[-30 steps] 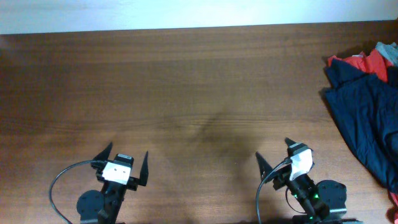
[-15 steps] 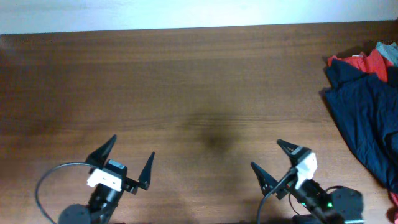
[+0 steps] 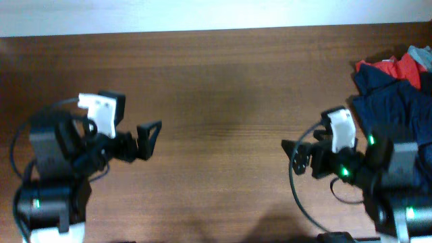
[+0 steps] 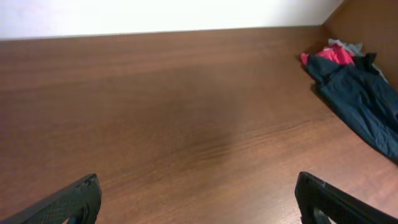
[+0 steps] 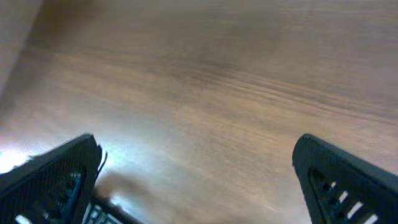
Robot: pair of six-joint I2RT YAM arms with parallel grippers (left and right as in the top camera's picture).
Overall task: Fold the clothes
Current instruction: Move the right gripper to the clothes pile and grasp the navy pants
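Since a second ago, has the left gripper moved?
Yes. The left gripper has shifted away from the near edge of the table toward its far edge, and it now points forward, toward that far edge.

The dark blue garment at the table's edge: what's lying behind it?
A red garment peeks out behind the dark blue garment, with a small grey cloth beyond. The blue overlaps the red, so how far it runs underneath is hidden.

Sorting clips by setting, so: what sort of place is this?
Probably a robotics lab bench: a wooden table by a plain white wall, the left gripper and right gripper open above it, a navy garment heaped at its edge.
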